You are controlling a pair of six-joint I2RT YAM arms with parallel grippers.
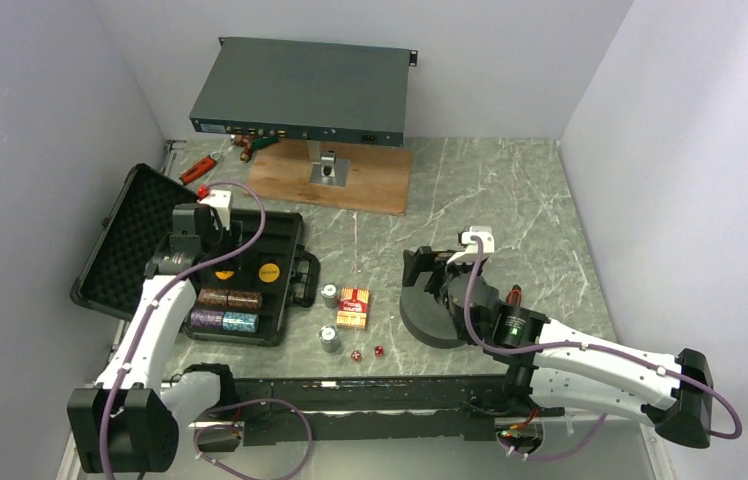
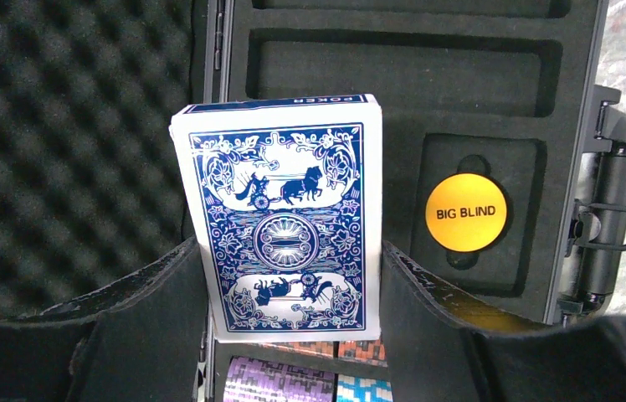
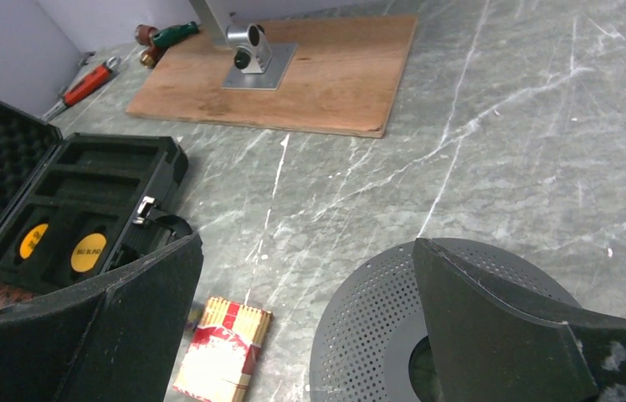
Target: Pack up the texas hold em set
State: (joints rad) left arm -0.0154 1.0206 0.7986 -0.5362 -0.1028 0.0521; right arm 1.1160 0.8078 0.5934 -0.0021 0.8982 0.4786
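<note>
**A:** What are we seeing at the left gripper (image 2: 291,289)?

**B:** We are seeing it clamping a blue card deck (image 2: 280,209) upright over the open black briefcase (image 1: 275,235), left of centre — a yellow disc (image 2: 465,212) is lying in its tray.

**A:** And the right gripper (image 3: 305,251)?

**B:** Its jaws are standing wide apart, holding nothing — a red deck (image 1: 353,307) and red dice (image 1: 356,355) are lying on the table (image 1: 510,200), mid-frame.
</note>
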